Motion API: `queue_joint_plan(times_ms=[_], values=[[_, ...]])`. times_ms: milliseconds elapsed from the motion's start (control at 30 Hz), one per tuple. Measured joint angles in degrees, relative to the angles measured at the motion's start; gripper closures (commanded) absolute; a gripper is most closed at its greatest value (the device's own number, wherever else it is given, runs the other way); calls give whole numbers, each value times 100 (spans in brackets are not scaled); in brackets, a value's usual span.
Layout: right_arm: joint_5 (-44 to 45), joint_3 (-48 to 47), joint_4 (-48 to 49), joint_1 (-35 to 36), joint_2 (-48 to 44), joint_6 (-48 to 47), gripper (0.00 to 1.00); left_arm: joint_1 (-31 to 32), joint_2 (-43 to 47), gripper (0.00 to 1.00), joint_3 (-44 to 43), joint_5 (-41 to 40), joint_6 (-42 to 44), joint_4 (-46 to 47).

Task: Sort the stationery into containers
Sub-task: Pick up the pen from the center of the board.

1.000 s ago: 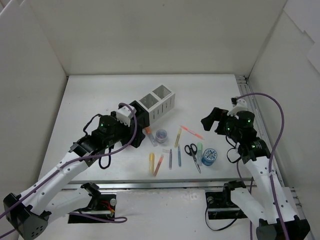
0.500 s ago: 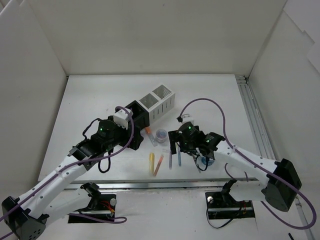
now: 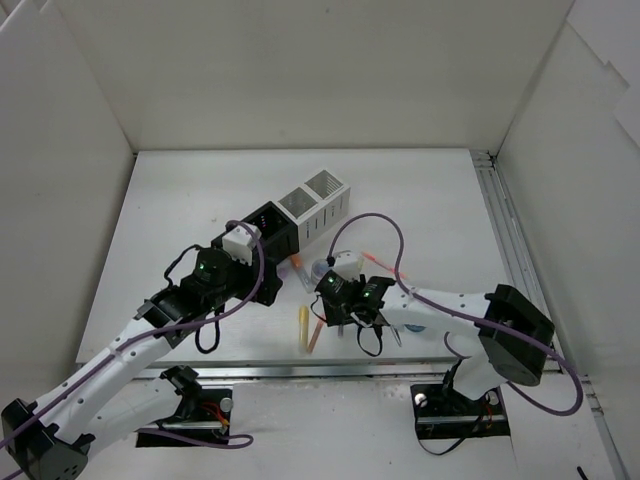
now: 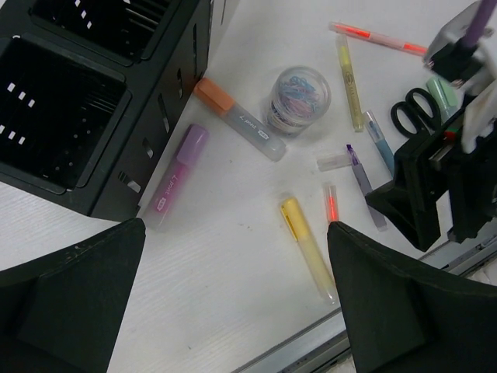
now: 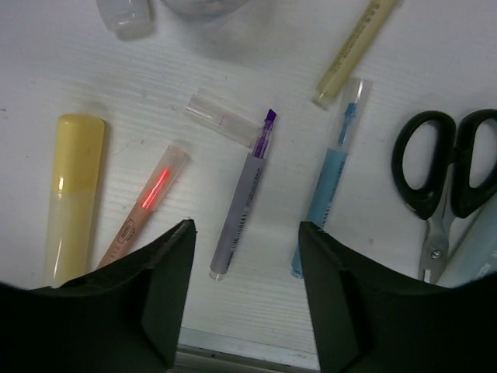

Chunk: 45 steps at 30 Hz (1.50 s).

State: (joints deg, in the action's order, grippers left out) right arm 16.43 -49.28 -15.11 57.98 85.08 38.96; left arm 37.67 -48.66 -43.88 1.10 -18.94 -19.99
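My right gripper [image 5: 247, 230] is low over the pens, open, its fingers straddling an uncapped purple pen [image 5: 241, 203] without touching it; the pen's clear cap [image 5: 221, 118] lies beside the tip. A blue pen [image 5: 329, 185], an orange pen [image 5: 144, 205], a fat yellow marker [image 5: 70, 194] and black scissors [image 5: 441, 169] lie around it. My left gripper [image 4: 233, 230] hangs open over bare table beside the black containers [image 4: 62, 101], with a pink marker [image 4: 175, 180], an orange-capped marker [image 4: 237, 121] and a round tub [image 4: 299, 92] ahead. The white containers [image 3: 320, 198] stand behind.
The table's front metal rail [image 3: 330, 368] runs just below the pens. White walls enclose the table on three sides. A thin yellow pen [image 4: 349, 74], an orange highlighter [image 4: 377, 35] and a pale green marker [image 4: 443, 90] lie further right.
My right arm has swung from the far right across to the pens and come down over the purple pen, its jaws narrowing. My left gripper drew back slightly from the black containers.
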Motion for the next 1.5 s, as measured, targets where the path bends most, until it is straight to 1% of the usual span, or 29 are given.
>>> queue_joint_plan(times_ms=[133, 167, 300, 367, 533, 600, 633, 700, 733, 900, 1067, 1267, 1400, 1500], values=[[11, -50, 37, 90, 448, 181, 57, 0, 101, 1, 85, -11, -55, -31], [20, -57, 39, 90, 527, 203, 62, 0, 122, 1, 103, -11, -70, -37], [26, -111, 61, 90, 756, 286, 68, 0, 184, 1, 127, -116, -105, -79], [24, -146, 81, 90, 850, 304, 73, 0, 192, 1, 127, -153, -111, -83], [-22, -179, 166, 55, 946, 319, 78, 0, 177, 0, 125, -225, -109, -83], [-72, -179, 181, 0, 946, 343, 82, 0, 133, 1, 125, -240, -105, -83], [-98, -177, 190, -39, 946, 352, 85, 0, 90, 1, 125, -245, -103, -81], [-146, -166, 221, -136, 944, 374, 98, 0, -17, 1, 122, -247, -85, -83], [-170, -157, 236, -186, 940, 387, 100, 0, -72, 1, 122, -245, -68, -83], [-260, -33, 385, -282, 831, 372, 100, 9, -420, 1, -13, -114, 192, -83], [-404, 197, 404, -297, 328, 155, 100, 162, -686, 1, -151, 221, 623, 13], [-420, 302, 468, -684, -1069, -243, 100, 492, -1272, 1, -284, 636, 1075, 234], [-382, 518, 461, -1211, -1996, -527, 100, 791, -2028, 1, -579, 844, 1340, 315], [-452, 671, 459, -1657, -2457, -743, 100, 1043, -2693, 1, -817, 960, 1552, 404]])
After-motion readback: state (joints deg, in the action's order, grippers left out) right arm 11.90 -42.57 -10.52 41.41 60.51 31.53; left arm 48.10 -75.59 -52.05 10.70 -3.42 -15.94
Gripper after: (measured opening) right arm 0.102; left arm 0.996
